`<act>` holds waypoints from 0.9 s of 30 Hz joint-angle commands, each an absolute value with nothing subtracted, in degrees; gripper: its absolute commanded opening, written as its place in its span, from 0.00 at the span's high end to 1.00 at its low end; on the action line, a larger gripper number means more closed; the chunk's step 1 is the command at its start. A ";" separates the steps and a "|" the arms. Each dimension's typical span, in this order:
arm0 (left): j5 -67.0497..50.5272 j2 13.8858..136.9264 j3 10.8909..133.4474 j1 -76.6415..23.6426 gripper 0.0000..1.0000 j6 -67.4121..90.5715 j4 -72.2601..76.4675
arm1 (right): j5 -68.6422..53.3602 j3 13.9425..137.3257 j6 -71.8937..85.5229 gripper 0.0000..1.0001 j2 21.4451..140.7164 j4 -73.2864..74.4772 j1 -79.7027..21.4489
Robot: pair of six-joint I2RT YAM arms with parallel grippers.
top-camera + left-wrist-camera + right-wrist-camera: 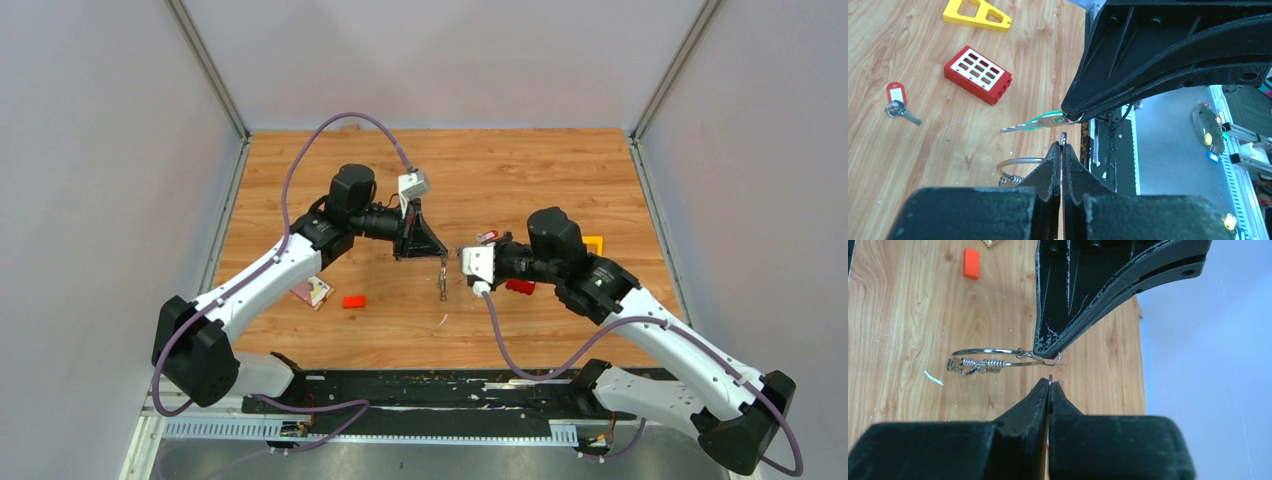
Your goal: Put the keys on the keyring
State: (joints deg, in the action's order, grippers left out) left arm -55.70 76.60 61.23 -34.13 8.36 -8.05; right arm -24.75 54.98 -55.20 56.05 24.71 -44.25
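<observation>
Pinching a thin silver wire keyring (993,364) by its open end, the left gripper (1062,147) held it in the air over the middle of the wooden table (500,180), its jaws pressed fully together on the wire. The right gripper (1049,386), tip almost touching the left's and likewise clamped tight, gripped a silver metal key (1048,121) with a trace of green at its head, the blade jutting out level. A second small key with a red plastic tag (898,102) lay flat on the table near a red block with white squares (979,75). The ring looked light and springy, likely to swivel or slip between the pads. The key appeared stiff and slick, probably best held by the flat of its head with the hole left clear.
</observation>
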 commanded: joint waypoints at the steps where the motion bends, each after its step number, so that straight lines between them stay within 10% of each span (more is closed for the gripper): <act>1: -57.91 74.70 63.66 -34.44 1.00 12.46 -3.60 | -24.78 55.63 -55.46 1.00 54.82 22.67 -44.81; 27: -58.82 76.89 61.83 -34.77 1.00 21.89 6.13 | -24.33 57.05 -51.50 1.00 53.30 21.51 -45.21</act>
State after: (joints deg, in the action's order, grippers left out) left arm -57.21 76.90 61.34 -34.15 20.80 2.83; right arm -24.91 55.00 -53.19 53.49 24.49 -44.88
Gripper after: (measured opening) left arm 0.007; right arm 0.011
